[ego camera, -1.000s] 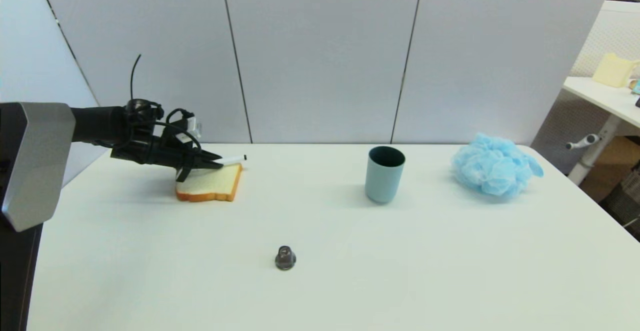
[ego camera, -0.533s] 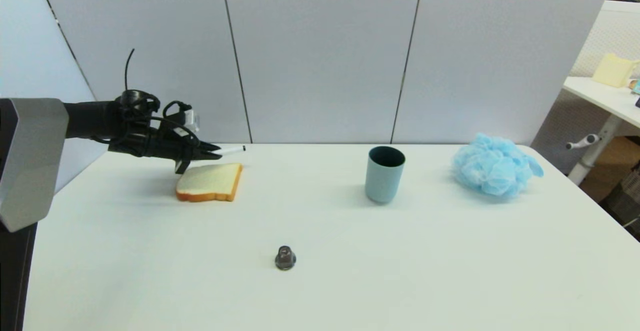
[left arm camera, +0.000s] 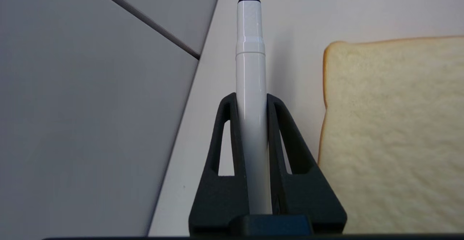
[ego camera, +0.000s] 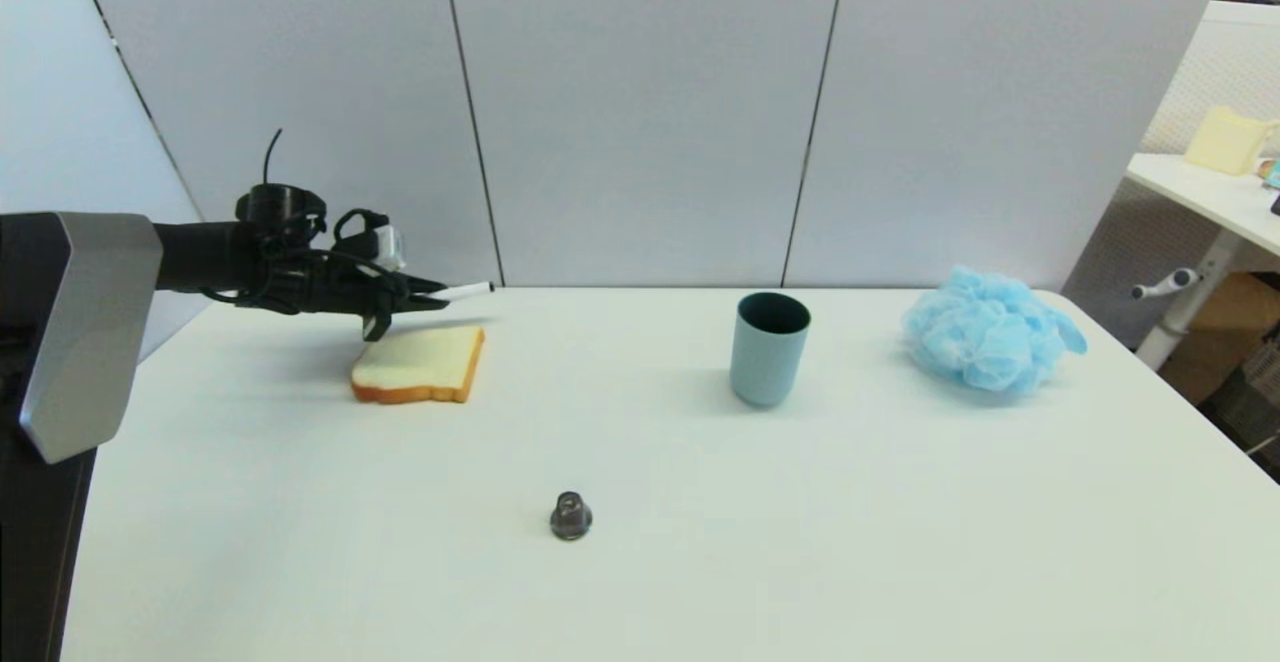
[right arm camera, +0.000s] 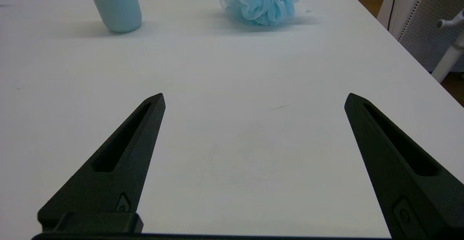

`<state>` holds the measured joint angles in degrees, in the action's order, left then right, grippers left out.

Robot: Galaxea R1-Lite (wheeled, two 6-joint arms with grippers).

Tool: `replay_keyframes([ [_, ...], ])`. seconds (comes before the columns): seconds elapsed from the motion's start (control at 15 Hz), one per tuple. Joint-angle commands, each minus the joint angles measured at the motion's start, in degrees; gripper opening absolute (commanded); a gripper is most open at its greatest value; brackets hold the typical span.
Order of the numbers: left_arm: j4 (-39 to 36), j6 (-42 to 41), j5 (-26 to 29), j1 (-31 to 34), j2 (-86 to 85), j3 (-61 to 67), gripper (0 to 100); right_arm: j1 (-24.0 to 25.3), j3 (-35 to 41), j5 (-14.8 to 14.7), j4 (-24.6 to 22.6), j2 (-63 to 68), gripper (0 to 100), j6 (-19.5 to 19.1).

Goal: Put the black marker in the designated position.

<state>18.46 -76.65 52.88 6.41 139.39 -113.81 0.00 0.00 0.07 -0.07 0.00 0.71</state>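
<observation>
— One item in transit: the black marker (ego camera: 467, 291), a slim white-barrelled pen with small black tips. It is clamped lengthwise between the two black fingers of the left gripper (ego camera: 425, 299), with the capped end sticking out ahead of the fingertips. It is held in the air, not on the table.

— Where is it, taking the slice of white bread (ego camera: 420, 365) as the marker post?

— Just beyond the bread's far edge, above the bare strip of white tabletop (left arm camera: 214, 69) that runs between the bread and the grey wall panels (ego camera: 640, 112). That strip is the designated position (ego camera: 560, 300), and the pen lies roughly along it, near the wall.

— So what is done and what is left?

— Done, by my reckoning: pick-up and carry. Left: lower it, let go, draw the arm clear. The pen casts a faint shadow on the table past the bread, so I judge it to be a little above the surface.

— Second arm?

— Right gripper (right arm camera: 253, 98): idle, fingers spread wide apart, holding nothing, well away from the bread on the table's right side.

— Other stock?

— One pale blue cup (ego camera: 768, 347), upright, well right of the bread. One fluffy blue bath sponge (ego camera: 990, 330), farther right again. One small dark grey knob-shaped piece (ego camera: 570, 516), nearer the robot than the bread. All stand apart from the marker.
</observation>
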Motion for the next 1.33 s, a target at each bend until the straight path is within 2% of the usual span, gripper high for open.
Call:
replay_keyframes([
  [0.07, 0.09, -0.6, 0.2, 0.0, 2.29, -0.01, 0, 0.0, 0.0, 0.01, -0.01, 0.0, 100, 0.0],
  [0.33, -0.7, -0.51, 0.03, 0.0, 2.12, -0.01, 0, 0.0, 0.0, 0.01, -0.01, 0.0, 100, 0.0],
  [0.4, -0.88, -0.43, 0.03, 0.0, 2.12, -0.01, 100, 0.0, 0.0, 0.01, -0.01, 0.0, 100, 0.0],
  [0.93, 0.79, -0.07, -0.06, 0.18, -4.56, -0.01, 100, 0.0, 0.0, 0.01, -0.01, 0.0, 100, 0.0],
  [1.13, 6.86, 0.54, -0.15, 1.5, -12.74, 0.08, 100, 0.0, -0.09, 0.01, -0.01, 0.0, 100, 0.0],
  [1.33, 18.46, 0.45, -0.15, 1.85, -26.1, 5.35, 100, 0.0, 0.0, 0.01, -0.01, 0.0, 100, 0.0],
])
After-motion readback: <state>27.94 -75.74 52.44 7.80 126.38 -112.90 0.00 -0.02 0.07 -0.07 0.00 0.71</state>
